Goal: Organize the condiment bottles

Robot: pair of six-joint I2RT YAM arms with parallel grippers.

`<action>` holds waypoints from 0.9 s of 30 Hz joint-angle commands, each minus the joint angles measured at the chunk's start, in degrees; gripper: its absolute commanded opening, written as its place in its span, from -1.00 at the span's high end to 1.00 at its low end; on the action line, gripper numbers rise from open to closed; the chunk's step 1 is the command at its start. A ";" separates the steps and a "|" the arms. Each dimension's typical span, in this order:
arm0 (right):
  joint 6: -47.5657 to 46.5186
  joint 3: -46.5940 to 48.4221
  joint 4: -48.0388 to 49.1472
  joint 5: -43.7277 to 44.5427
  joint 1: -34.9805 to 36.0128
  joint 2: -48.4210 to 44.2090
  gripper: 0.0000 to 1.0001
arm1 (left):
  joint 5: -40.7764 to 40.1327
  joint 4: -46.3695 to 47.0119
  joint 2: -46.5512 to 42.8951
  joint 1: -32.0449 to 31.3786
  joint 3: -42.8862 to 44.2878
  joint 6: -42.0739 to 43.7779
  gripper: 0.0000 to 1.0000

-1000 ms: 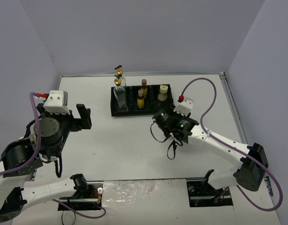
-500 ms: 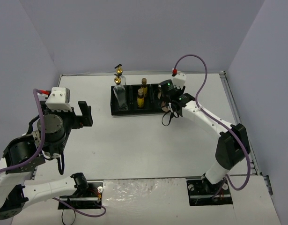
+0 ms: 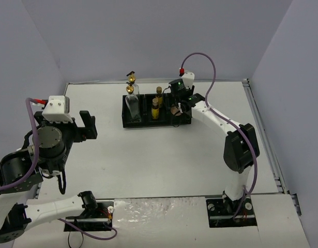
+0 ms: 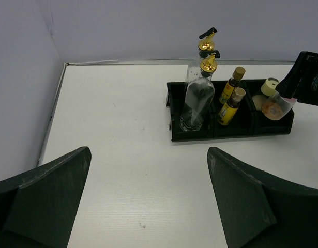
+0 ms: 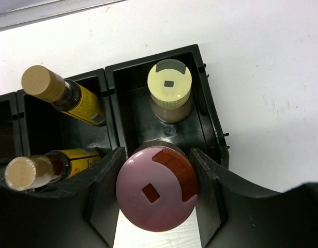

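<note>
1. Overhead, the right gripper (image 5: 155, 178) pinched the pink-lidded jar (image 5: 156, 194) between its black fingers (image 5: 99, 201), one pressed against each side of the lid.
2. The jar's round pink lid carried a reddish-brown flap and a small square hole. From the left wrist camera, its clear body showed orange contents.
3. The jar sat at the near end of the right-hand compartment of the black tray (image 5: 213, 121). Whether it touched the floor there could not be told.
4. Just behind it in that compartment stood the beige jar (image 5: 170, 88), with a pale yellow cap over a brownish body.
5. A rear amber bottle (image 5: 65, 98) and a front amber bottle (image 5: 55, 163), both yellow-labelled with tan caps, shared the middle compartment.
6. A tall glass bottle (image 4: 196, 101) with a gold pourer stood in the left compartment, and a second tall bottle (image 4: 201, 51) rose directly behind it, its base hidden.
7. The left gripper (image 4: 148, 201) hovered well apart over the white table (image 4: 112, 119), jaws spread wide and empty.
</note>
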 commanded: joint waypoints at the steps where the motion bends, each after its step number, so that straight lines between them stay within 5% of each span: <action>1: -1.88 3.22 2.36 0.56 -0.91 1.07 1.00 | -1.70 0.30 1.11 -0.12 3.05 0.84 -0.83; 27: -2.26 -3.36 13.45 0.12 -3.36 7.76 1.00 | -2.71 -2.60 2.16 -0.12 6.47 1.30 -0.84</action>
